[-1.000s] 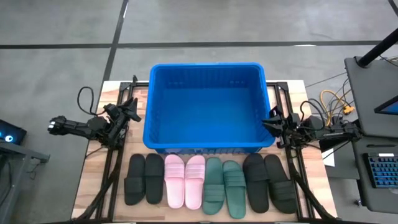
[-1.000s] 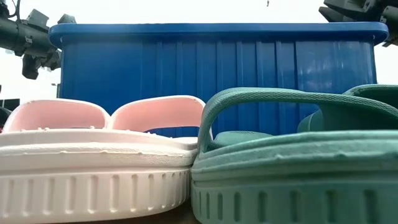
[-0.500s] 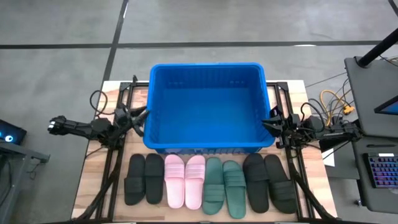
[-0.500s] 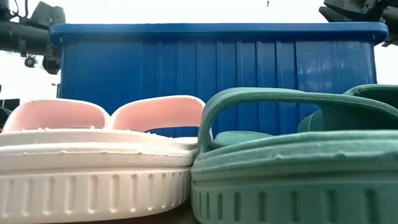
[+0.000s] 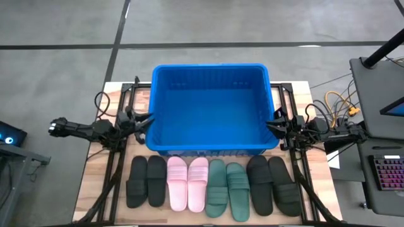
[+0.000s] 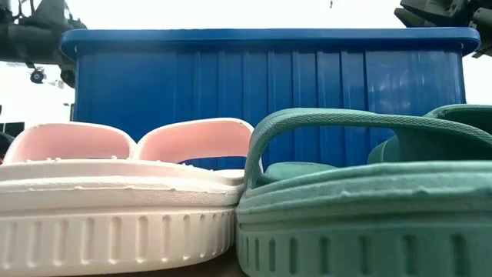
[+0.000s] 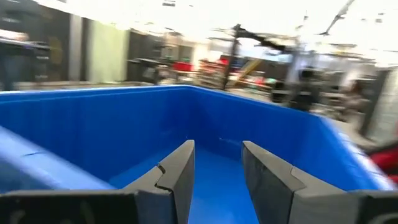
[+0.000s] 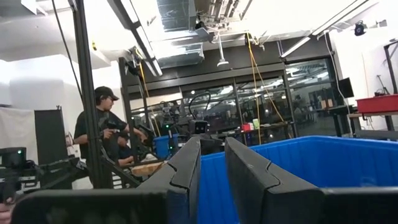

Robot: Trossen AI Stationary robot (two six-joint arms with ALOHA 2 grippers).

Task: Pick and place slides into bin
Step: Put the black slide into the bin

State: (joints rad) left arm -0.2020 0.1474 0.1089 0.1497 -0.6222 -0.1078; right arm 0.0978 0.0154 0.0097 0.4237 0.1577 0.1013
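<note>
Hovering at the bin's (image 5: 211,107) left rim, the left gripper (image 5: 144,120) points inward over the blue wall, fingers parted with nothing between them. All eight slides (image 5: 212,183) lie in a row on the table just in front of the bin: black pair, pink, green, black. None is inside yet. At the bin's right rim the right gripper (image 5: 276,124) waits, fingers slightly apart and empty. I'd say picking hasn't begun; next, an arm must swing toward the row and descend on a strap.
</note>
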